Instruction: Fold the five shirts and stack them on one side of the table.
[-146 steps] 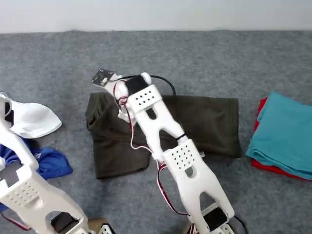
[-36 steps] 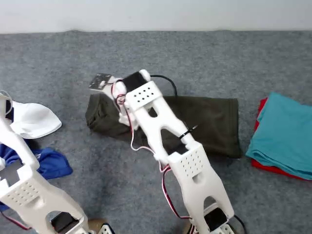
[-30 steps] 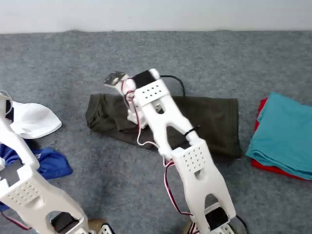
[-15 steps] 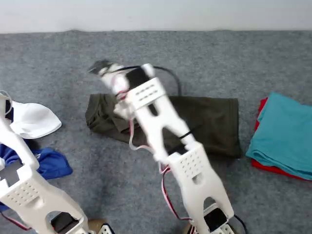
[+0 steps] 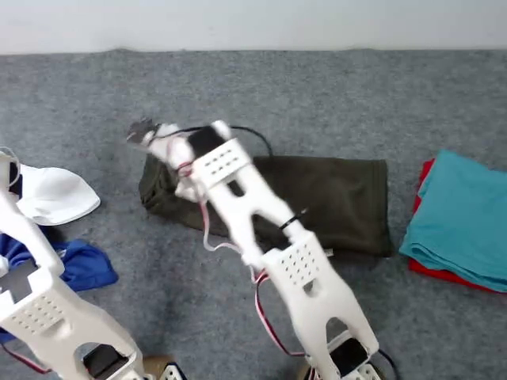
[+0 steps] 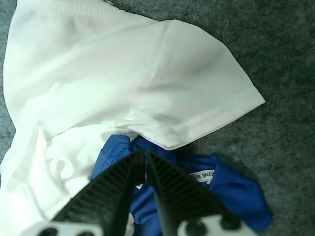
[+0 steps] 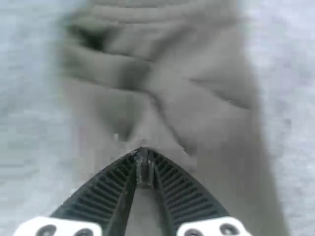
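Note:
A dark olive shirt (image 5: 317, 202) lies folded into a long band across the middle of the grey carpet. My right gripper (image 5: 183, 184) is over its bunched left end, shut, with its tips (image 7: 142, 156) low above the wrinkled olive cloth (image 7: 162, 98). My left gripper (image 6: 144, 156) is shut and hovers over a crumpled white shirt (image 6: 113, 83) and a blue shirt (image 6: 216, 189). In the high view the white shirt (image 5: 51, 194) and blue shirt (image 5: 83, 265) lie at the far left. A folded teal shirt (image 5: 463, 218) rests on a red one (image 5: 425, 184) at the right.
The grey carpet (image 5: 333, 103) ends at a pale wall along the back. The left arm's white body (image 5: 40, 301) stands over the front left corner, beside the blue shirt. Open carpet lies behind the olive shirt and in front of it.
Since the oldest frame the olive shirt's lower flap has been folded up into a narrower band. Over the last second the right gripper swung leftward above its left end. The left arm stayed put.

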